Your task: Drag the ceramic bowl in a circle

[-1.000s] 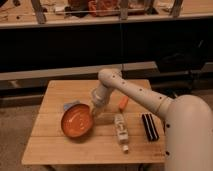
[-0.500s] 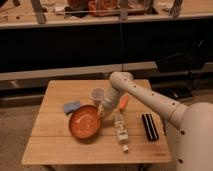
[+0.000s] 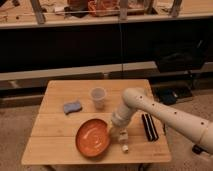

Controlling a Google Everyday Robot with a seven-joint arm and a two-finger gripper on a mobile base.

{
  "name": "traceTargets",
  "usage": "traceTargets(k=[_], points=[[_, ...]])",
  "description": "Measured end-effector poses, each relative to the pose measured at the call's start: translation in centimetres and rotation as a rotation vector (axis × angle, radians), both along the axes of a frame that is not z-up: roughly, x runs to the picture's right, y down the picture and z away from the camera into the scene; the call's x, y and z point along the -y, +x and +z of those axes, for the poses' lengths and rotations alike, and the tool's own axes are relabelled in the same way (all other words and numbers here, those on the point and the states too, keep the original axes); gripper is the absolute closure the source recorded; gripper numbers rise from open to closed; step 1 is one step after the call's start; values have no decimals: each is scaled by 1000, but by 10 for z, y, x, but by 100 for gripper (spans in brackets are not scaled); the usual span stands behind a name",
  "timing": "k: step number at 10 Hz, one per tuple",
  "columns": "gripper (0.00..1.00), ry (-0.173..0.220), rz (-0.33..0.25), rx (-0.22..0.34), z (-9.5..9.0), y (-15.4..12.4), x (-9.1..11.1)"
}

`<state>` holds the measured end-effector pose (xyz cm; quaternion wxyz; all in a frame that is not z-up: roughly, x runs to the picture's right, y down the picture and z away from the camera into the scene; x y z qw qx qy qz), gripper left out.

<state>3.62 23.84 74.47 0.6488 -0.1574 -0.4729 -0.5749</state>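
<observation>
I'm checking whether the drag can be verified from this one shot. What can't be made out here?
All in the camera view:
- Gripper: at the ceramic bowl's right rim; the wrist covers its contact with the bowl.
- Bottle: mostly hidden behind the arm; only its cap end shows.
- Black object: too indistinct to identify.
- Table: front edge cut off by the frame's bottom.

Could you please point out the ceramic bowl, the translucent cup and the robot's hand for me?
ceramic bowl (image 3: 92,137), camera view, centre of its orange inside.
translucent cup (image 3: 98,98), camera view, middle of its side wall.
hand (image 3: 114,133), camera view, its tip at the bowl's right rim.
</observation>
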Motion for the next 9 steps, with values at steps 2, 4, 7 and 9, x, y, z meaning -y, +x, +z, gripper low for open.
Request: traceTargets(k=[2, 4, 7, 9], points=[[100, -6, 20, 0, -6, -3, -4], [100, -10, 30, 17, -8, -17, -1], [100, -11, 22, 81, -15, -71, 6], [100, -10, -4, 121, -18, -111, 11]])
